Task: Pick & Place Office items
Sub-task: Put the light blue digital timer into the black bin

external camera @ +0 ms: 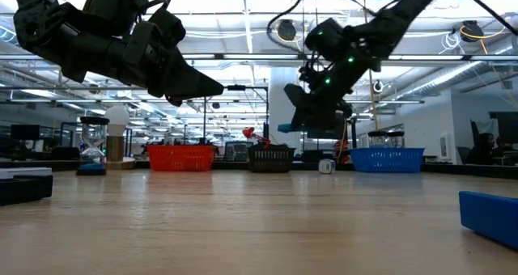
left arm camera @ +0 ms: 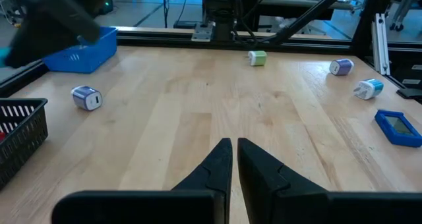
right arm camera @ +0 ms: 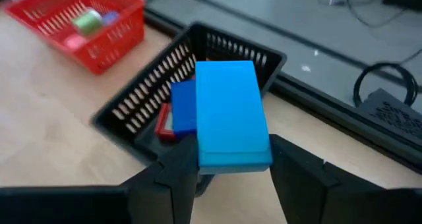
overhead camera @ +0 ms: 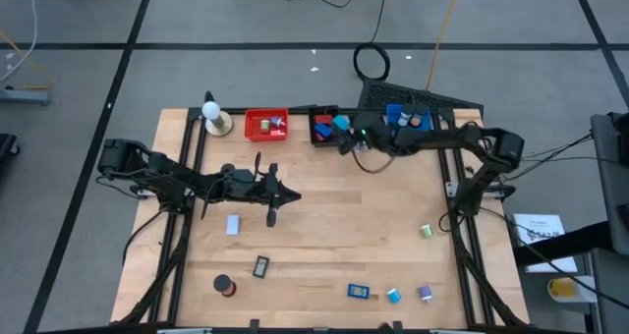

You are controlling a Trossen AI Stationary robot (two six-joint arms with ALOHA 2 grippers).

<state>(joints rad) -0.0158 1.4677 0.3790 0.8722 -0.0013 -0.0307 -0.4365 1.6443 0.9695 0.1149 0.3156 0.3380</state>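
My right gripper (right arm camera: 231, 158) is shut on a light-blue block (right arm camera: 227, 112) and hangs above the black bin (right arm camera: 132, 109) at the table's far edge; in the high view it shows over that bin (overhead camera: 324, 128). A blue and a red piece lie inside the bin. My left gripper (left arm camera: 232, 165) is shut on nothing and hovers over the table's left middle (overhead camera: 278, 194). More office items lie loose on the wood: a light-blue block (overhead camera: 233, 225), a black-framed rectangle (overhead camera: 260, 266), a black roll (overhead camera: 226, 286), a green-and-white plug charger and a blue piece (overhead camera: 359, 292). My right gripper pinches the light-blue block between its two fingers (right arm camera: 178, 168), by its two long sides near the end closest to the wrist (right arm camera: 208, 155). The fingers slant down from the table's right and lie along the block. The block sticks out past the fingertips, lifted clear above the bin.
A red bin (overhead camera: 265, 125) with a green and a purple piece stands left of the black bin, a blue bin (overhead camera: 408, 116) right of it. A white ball on a tan base (overhead camera: 214, 118) stands at the far left. A purple-and-white plug charger lies near the front edge.
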